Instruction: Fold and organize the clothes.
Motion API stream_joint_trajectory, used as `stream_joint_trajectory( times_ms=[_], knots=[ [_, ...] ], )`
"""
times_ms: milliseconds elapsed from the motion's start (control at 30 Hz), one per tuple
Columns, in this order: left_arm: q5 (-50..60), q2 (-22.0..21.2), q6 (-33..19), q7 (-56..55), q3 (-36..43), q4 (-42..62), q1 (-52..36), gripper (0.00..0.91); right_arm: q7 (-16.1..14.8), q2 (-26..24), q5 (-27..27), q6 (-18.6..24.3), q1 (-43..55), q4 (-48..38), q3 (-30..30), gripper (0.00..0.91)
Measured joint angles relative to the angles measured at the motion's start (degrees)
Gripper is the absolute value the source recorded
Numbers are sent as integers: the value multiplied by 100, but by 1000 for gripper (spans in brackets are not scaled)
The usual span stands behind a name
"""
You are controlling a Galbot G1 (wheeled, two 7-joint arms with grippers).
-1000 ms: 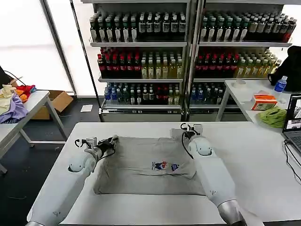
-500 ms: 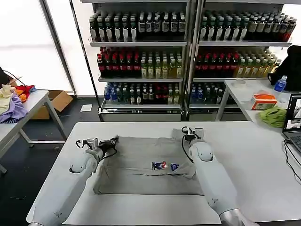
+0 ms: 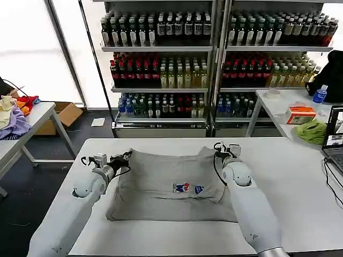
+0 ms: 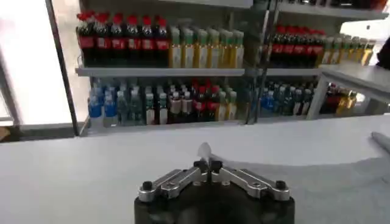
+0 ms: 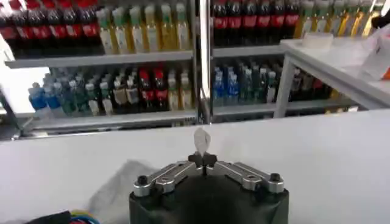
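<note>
A grey short-sleeved shirt lies across the middle of the white desk in front of me, its small multicoloured chest print facing up near the centre. The near part of the shirt rests flat on the desk, while the far edge is drawn up and stretched between my 2 arms.

My left end effector is at the shirt's far left corner, low over the desk, and it is pinched closed on the cloth there. In the left wrist view the fingertips of that end effector meet with a thin tab of grey fabric standing up between them, and the desk surface runs away beyond it toward the shelves.

My right end effector is at the shirt's far right corner, also clamped on the fabric, with the cloth rising in a small peak toward it. The right wrist view shows the same thing: the end effector is closed tight around a sliver of grey cloth, and more of the shirt spreads on the desk just beside it.

Both arms reach forward from my body along either side of the shirt. Behind the desk stand shelves packed with rows of bottles. A lime-green cloth sits on another desk off to my right.
</note>
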Motion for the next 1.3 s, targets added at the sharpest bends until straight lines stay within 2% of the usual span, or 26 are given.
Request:
stream_joint_trajectory(
  times_ms=[433,900,1300],
  knots=[
    [-31,338,-31,55,-439,-1032,764,0,243,-284,207,-165,-772,1636,193,0],
    [132,379,-85,158,-1265,-2097,2160,0,550,-460,177,-149,-2784,3409,656,0],
    [398,296,-137,336,-1442,-2207,2864,0,667,-406,-97,85,-4259,4080,742,0]
  ],
)
